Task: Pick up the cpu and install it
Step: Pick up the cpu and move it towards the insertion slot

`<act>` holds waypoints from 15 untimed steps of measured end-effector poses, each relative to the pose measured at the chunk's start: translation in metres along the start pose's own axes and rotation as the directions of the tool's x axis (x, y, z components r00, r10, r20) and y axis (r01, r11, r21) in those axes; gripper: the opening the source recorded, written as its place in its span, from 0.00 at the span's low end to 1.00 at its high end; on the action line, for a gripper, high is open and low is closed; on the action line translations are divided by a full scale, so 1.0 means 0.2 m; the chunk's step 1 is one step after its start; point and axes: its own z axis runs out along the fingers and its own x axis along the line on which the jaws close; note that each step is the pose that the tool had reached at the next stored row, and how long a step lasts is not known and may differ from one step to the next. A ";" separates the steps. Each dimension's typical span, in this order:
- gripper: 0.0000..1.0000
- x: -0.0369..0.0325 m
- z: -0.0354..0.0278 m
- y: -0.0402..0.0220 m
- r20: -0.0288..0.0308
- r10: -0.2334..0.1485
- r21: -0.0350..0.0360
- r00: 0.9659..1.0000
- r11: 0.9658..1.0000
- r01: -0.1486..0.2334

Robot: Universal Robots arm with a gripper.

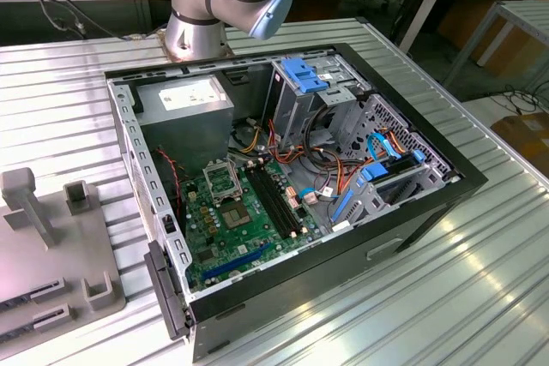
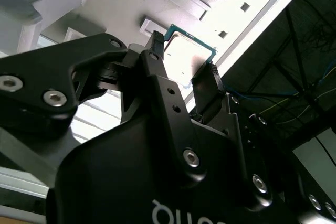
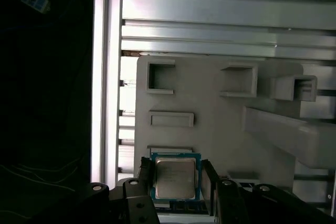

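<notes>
Gripper (image 3: 176,186) over the grey tray (image 3: 210,108) near its edge, jaws pinching the chip (image 3: 176,176) by two opposite sides. It's a thin hold, and any tilt could drop it.

Ribbed metal table (image 1: 480,280) bears computer case (image 1: 403,231) and grey holder (image 1: 51,255).

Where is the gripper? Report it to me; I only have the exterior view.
Observer: In the first wrist view the black gripper is over the pale grey moulded fixture plate.
Operator: Tell me what it holds.
Observer: The small flat square cpu with a silvery-grey metal top sits between the fingers, which appear to press on two opposite edges in both wrist views.
Operator: Give me its facing.
Observer: The metal top faces the first wrist camera, with a green rim around it.
</notes>
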 end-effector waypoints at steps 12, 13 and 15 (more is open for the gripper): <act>0.47 0.000 -0.028 -0.001 -0.001 0.000 0.000 1.000 1.000 0.000; 0.47 0.000 -0.029 -0.001 -0.001 0.000 0.000 1.000 1.000 0.000; 0.47 0.000 -0.032 -0.001 -0.001 0.000 0.000 1.000 1.000 0.000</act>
